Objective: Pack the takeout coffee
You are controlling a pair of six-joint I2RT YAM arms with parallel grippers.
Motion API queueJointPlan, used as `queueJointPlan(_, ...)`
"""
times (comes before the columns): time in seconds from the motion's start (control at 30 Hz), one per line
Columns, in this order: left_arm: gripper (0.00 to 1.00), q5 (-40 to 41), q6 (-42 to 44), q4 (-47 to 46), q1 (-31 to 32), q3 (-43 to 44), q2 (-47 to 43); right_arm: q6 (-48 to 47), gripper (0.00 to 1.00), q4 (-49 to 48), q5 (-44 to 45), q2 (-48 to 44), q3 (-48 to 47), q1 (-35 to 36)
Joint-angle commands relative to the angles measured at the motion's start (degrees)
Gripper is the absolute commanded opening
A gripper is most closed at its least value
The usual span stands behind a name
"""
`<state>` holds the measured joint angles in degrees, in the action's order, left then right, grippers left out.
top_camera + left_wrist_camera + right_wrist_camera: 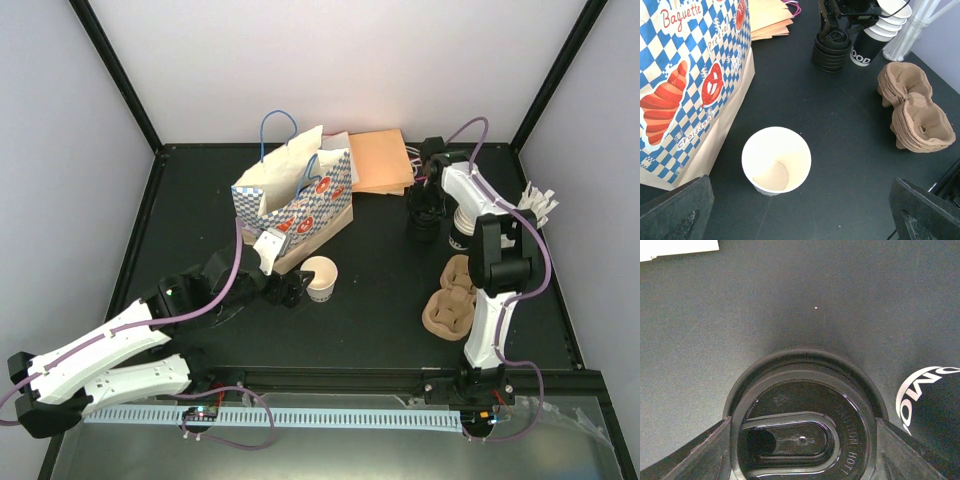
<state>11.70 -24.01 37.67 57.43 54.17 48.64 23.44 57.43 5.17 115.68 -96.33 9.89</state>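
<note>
Both jaws of the right gripper (802, 450) pinch a round black plastic lid (805, 385); the left gripper (800, 205) gapes empty. Small cream paper cup (776, 160), lidless at the blue-checked bag's (685, 75) five o'clock, looks light and crushable: hold it low.

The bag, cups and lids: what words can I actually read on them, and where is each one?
"Baguette": red, on the paper bag.
"Pretzel": same bag.
"Croissant": same bag.
"OOD": white, cut off, on the black cup under the nested stack.
"UTION HOT!": embossed on the black lid, start hidden.
More white letters on that cup, right wrist view: too cut off to read.
The paper cup: no text.
</note>
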Motion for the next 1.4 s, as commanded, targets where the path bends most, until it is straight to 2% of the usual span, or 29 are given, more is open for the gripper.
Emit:
queueJointPlan(0.0,0.99,-1.2,0.1,-0.4,-0.2,0.5,0.0,-1.2,0.72,-1.3,-2.3,-2.7,1.2,0.8)
queueJointPlan(0.23,0.99,-1.6,0.1,-0.8,-0.2,0.6,0.1,-1.6,0.73,-1.6,-2.1,-5.9,4.0,3.9)
queueJointPlan(0.63,0.99,-3.6,2.2,-0.2,-0.2,0.6,1.2,-2.8,0.72,-1.8,2.9,-13.9,6.5,4.4)
queueJointPlan(0.8,0.99,-0.9,0.0,2.8,-0.4,1.1,3.0,-4.0,0.72,-2.8,3.3,-17.1,7.7,5.9)
queueJointPlan(1.1,0.99,-6.1,-2.2,3.2,-7.6,-1.1,0.9,-4.8,0.72,-3.6,4.4,-22.2,11.2,13.0)
queueJointPlan(1.37,0.98,-14.0,-2.7,1.5,-13.7,-4.6,-1.0,-7.3,0.72,-10.6,-5.3,-31.2,20.2,20.6)
